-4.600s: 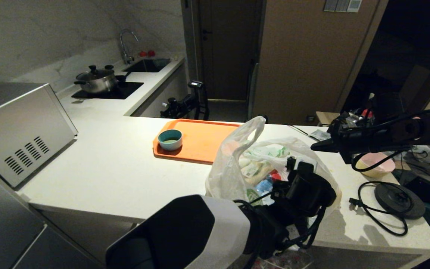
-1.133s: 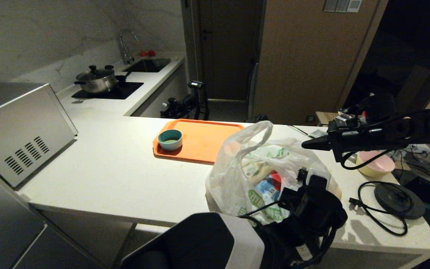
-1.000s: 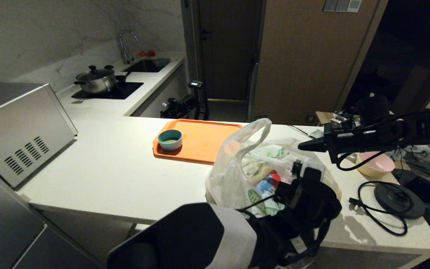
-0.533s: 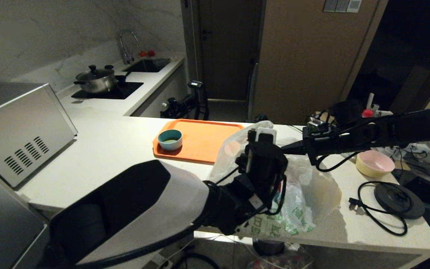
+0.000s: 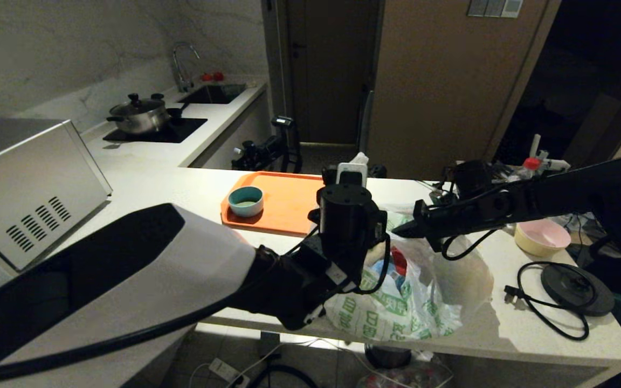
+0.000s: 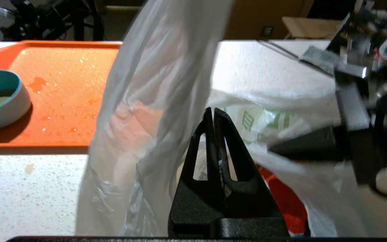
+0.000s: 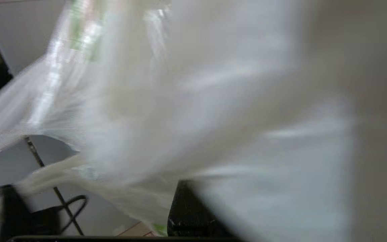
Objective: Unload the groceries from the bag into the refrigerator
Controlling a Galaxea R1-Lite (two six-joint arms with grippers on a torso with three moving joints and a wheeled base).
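Observation:
The white bag (image 5: 423, 312) with green print sits at the counter's near edge, one handle (image 5: 360, 158) standing up above my left wrist. My left gripper (image 6: 213, 112) is shut, its fingers pushed into the bag's mouth beside that handle (image 6: 166, 67); nothing shows pinched between them. My right gripper (image 5: 397, 233) comes in from the right, shut, with its tip poking into the bag's top. Bag film (image 7: 213, 101) covers most of the right wrist view. Groceries show inside: a red pack (image 6: 281, 198) and a green-printed pack (image 6: 264, 119). The refrigerator is hidden behind my left arm.
An orange tray (image 5: 289, 205) with a teal bowl (image 5: 245, 201) lies just beyond the bag. A silver box with vent slots (image 5: 30, 188) stands at the left. A pink bowl (image 5: 542, 237) and a kettle base with cord (image 5: 577, 288) sit at the right.
My left gripper has moved left and up from over the bag's right part. My right gripper has moved left and down into the bag. The bag's top has been pushed and squashed.

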